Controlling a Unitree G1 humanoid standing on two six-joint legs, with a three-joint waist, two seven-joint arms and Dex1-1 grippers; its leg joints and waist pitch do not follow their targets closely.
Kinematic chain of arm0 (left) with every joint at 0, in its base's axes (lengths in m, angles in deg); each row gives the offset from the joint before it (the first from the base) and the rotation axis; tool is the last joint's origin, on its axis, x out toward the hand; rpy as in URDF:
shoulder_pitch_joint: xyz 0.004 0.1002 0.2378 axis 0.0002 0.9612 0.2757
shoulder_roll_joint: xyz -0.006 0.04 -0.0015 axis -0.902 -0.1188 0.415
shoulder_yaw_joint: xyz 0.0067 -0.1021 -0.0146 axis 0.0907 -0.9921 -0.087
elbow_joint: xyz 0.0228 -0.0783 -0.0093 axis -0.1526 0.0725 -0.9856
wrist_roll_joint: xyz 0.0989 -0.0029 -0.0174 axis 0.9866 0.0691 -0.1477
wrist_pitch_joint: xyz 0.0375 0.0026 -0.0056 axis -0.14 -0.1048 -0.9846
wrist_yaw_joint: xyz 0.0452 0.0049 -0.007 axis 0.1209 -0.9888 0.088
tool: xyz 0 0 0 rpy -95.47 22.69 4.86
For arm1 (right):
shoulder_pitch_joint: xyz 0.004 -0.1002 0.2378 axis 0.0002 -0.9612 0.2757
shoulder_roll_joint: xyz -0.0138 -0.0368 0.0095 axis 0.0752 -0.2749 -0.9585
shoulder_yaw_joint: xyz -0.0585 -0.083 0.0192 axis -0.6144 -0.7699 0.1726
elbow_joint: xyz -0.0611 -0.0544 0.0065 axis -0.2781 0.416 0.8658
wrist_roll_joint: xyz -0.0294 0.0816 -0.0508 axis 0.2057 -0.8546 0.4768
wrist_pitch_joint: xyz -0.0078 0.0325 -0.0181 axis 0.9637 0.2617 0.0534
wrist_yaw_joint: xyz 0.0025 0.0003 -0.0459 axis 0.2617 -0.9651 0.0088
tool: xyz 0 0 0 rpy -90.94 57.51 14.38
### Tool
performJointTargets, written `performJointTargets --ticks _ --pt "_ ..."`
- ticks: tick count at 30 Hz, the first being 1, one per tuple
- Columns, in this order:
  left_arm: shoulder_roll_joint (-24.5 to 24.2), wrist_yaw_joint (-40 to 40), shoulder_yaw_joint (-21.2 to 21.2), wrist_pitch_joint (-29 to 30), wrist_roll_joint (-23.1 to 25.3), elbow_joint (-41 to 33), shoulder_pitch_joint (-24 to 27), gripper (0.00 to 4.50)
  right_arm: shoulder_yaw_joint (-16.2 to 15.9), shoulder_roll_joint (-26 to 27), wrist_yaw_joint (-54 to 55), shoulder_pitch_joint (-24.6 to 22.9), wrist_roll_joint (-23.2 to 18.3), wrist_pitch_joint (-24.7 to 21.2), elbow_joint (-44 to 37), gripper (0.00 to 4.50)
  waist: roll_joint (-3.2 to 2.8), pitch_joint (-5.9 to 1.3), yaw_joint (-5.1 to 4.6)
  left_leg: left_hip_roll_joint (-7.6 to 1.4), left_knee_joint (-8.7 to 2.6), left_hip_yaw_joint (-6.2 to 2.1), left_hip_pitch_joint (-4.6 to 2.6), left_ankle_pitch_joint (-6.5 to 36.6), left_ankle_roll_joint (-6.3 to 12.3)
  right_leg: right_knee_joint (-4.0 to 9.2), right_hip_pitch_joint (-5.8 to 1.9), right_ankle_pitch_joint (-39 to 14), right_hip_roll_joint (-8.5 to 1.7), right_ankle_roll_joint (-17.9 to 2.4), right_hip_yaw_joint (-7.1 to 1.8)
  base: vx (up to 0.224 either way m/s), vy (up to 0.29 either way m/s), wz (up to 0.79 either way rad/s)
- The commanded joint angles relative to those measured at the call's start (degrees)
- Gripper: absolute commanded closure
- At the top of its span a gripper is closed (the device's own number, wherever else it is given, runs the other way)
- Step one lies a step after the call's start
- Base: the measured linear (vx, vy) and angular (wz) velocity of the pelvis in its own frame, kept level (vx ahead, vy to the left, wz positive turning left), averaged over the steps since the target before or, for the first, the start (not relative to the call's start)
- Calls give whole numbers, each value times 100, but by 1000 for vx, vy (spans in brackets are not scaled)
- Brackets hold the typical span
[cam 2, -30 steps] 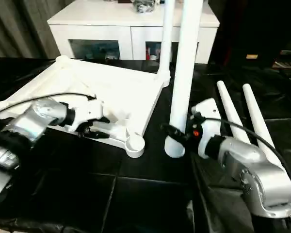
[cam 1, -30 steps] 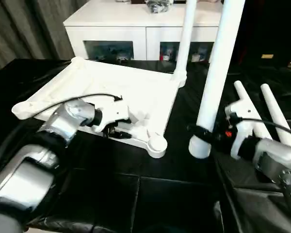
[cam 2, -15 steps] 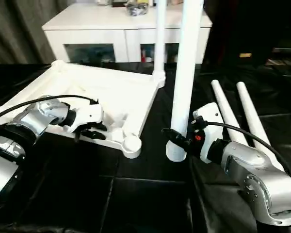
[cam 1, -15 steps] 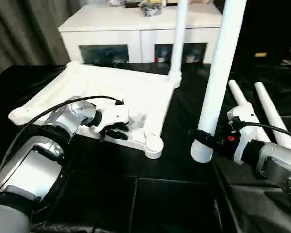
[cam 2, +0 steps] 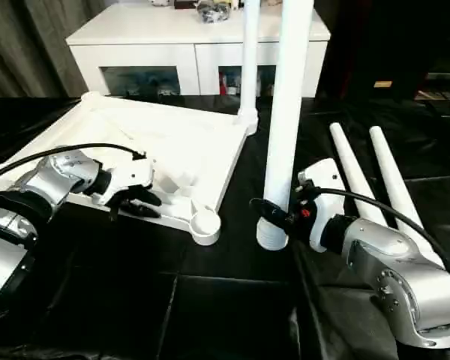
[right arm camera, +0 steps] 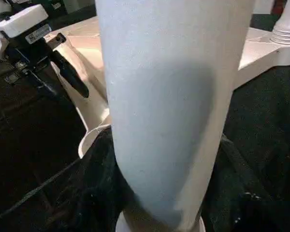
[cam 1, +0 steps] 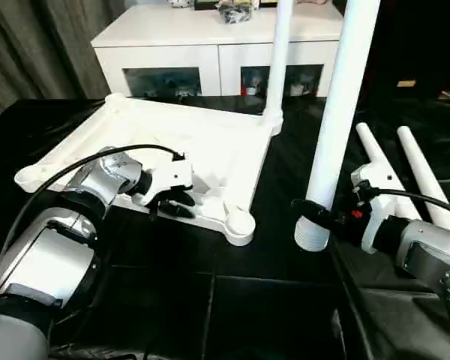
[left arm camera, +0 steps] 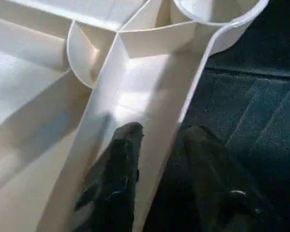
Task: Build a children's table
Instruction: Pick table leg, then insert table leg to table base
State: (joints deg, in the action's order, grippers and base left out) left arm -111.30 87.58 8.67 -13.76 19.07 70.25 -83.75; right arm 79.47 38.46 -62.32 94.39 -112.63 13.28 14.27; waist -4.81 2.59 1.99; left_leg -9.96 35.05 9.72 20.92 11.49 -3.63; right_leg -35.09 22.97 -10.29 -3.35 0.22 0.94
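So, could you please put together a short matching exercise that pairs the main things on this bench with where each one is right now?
Things:
1. tabletop
2. upright leg
3. two spare legs
4. screwed-in leg

Places:
A. standing at the tabletop's far corner
B. lying side by side on the black cloth
C. held in the right gripper
D. upside down, its near rim between the left gripper's fingers

Pairs: 1-D, 2-C, 3-B, 4-A

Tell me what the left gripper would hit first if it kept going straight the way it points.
Probably the tabletop right under its fingertips, short of the round leg socket at the near corner: the left gripper straddles the rim leading there. Depth is unclear.
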Motion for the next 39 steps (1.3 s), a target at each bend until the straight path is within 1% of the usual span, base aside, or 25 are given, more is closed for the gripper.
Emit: performJointTargets --ticks 1,3,4,7,9,10,11,13,14,15,16,18,21,22,25,26,27,30,31,32,33,35,37,38,39 --pt "-39 -12 -69 -18 128 35 -56 246 -31 -4 -21 107 -61 37 -50 264 25 -371 17 -211 -412 -94 -53 1045 19 406 -354 -634 -395 -1613 -194 0 0 0" --pt "-33 -171 -8 -120 248 44 -23 237 -47 -11 -32 111 -58 35 -51 264 31 -371 13 -212 -411 -91 -54 1066 25 411 -361 -643 -395 -1610 -195 0 0 0" --pt "-30 -259 44 -158 325 57 -3 209 -59 -16 -36 112 -52 35 -52 264 28 -366 12 -213 -413 -92 -51 1067 32 414 -361 -663 -396 -1601 -195 0 0 0" --pt "2 -736 251 -340 615 104 82 200 -71 0 -25 114 -55 34 -67 264 8 -358 1 -217 -415 -96 -52 1129 19 426 -359 -760 -391 -1555 -195 0 0 0" --pt "11 -769 280 -344 682 122 106 200 -76 3 -20 116 -54 38 -66 264 22 -359 2 -208 -412 -94 -56 1135 13 442 -361 -858 -391 -1516 -202 0 0 0" --pt "17 -824 282 -340 719 134 119 200 -80 3 -16 114 -56 38 -73 264 -6 -355 -4 -218 -422 -98 -62 1152 -2 446 -352 -881 -389 -1510 -199 0 0 0" --pt "21 -824 290 -326 749 147 132 200 -80 3 -13 109 -61 35 -82 264 8 -355 -5 -215 -419 -98 -61 1164 -10 447 -355 -879 -390 -1518 -203 0 0 0" --pt "31 -846 282 -314 799 167 155 235 -84 -9 -12 98 -63 30 -101 264 6 -358 -5 -207 -414 -95 -57 1138 -3 445 -355 -892 -389 -1513 -203 0 0 0" --pt "35 -847 273 -315 808 171 160 235 -83 -12 -11 95 -63 28 -105 264 -2 -353 -3 -216 -419 -99 -59 1147 -2 447 -348 -912 -396 -1520 -204 0 0 0" --pt "44 -802 266 -298 839 190 178 240 -83 -10 -3 79 -70 23 -125 264 -30 -356 -4 -215 -417 -101 -64 1153 -6 445 -345 -909 -395 -1520 -204 0 0 0" --pt "44 -802 266 -298 839 190 178 251 -83 -10 -3 79 -70 23 -125 264 -12 -354 -6 -212 -416 -99 -61 1165 -6 451 -349 -917 -394 -1520 -205 0 0 0" --pt "90 -750 247 -199 840 239 200 277 -80 -4 -1 67 -81 19 -138 264 -10 -352 1 -213 -418 -97 -59 1138 6 447 -344 -892 -394 -1525 -204 0 0 0" --pt "127 -799 283 -66 913 270 222 287 -102 -2 -5 63 -70 27 -137 264 -20 -351 2 -217 -416 -101 -57 1116 15 445 -347 -883 -403 -1533 -204 0 0 0" --pt "142 -867 325 -8 1009 289 253 311 -121 -2 -9 62 -62 33 -139 264 -23 -348 -4 -215 -421 -101 -54 1127 24 449 -347 -918 -397 -1521 -202 0 0 0" --pt "178 -841 287 62 1022 308 305 330 -133 2 -12 74 -59 39 -137 264 -20 -347 -17 -204 -417 -100 -50 1136 41 459 -349 -984 -398 -1498 -202 0 0 0" --pt "209 -825 236 165 994 317 330 354 -136 3 -15 79 -59 44 -134 264 -15 -352 -16 -204 -416 -98 -47 1092 53 459 -353 -993 -401 -1486 -207 0 0 0" --pt "220 -827 215 222 984 318 339 354 -138 5 -14 79 -60 44 -138 264 -6 -349 -13 -203 -416 -98 -43 1073 63 464 -352 -1002 -400 -1481 -205 0 0 0" --pt "245 -802 165 527 979 311 367 367 -150 5 -20 69 -65 44 -157 264 -13 -345 -15 -205 -422 -99 -45 1081 87 477 -341 -1134 -401 -1445 -203 0 0 0" --pt "259 -710 116 642 928 293 397 370 -160 5 -25 70 -63 49 -154 264 -3 -342 -17 -207 -429 -99 -42 1096 87 480 -342 -1201 -403 -1430 -201 0 0 0" --pt "283 -620 39 812 844 262 445 376 -173 12 -26 71 -58 56 -150 264 -19 -337 -14 -205 -432 -99 -49 1120 89 488 -332 -1305 -409 -1412 -199 0 0 0" --pt "288 -611 25 844 830 257 453 386 -176 14 -25 72 -57 57 -149 264 -10 -336 -21 -201 -428 -92 -48 1117 94 492 -332 -1332 -410 -1410 -201 0 0 0" --pt "339 -566 -94 1080 691 125 592 388 -194 51 -13 87 -54 73 -125 264 8 -324 -19 -193 -433 -93 -38 1155 140 524 -322 -1660 -417 -1333 -203 0 0 0" --pt "355 -642 -126 1263 647 -157 805 402 -218 108 17 108 -50 82 -89 264 -4 -313 -23 -203 -445 -98 -33 1164 184 537 -303 -1883 -421 -1268 -200 0 0 0" --pt "356 -661 -131 1308 636 -235 859 402 -226 121 26 113 -47 83 -82 264 -8 -327 -22 -206 -442 -101 -41 1162 202 544 -294 -2000 -423 -1217 -200 0 0 0" --pt "370 -678 -237 1592 483 -727 1151 408 -245 182 75 134 -43 63 -38 264 23 -321 -26 -203 -445 -94 -36 1167 209 553 -290 -2057 -419 -1195 -199 0 0 0"
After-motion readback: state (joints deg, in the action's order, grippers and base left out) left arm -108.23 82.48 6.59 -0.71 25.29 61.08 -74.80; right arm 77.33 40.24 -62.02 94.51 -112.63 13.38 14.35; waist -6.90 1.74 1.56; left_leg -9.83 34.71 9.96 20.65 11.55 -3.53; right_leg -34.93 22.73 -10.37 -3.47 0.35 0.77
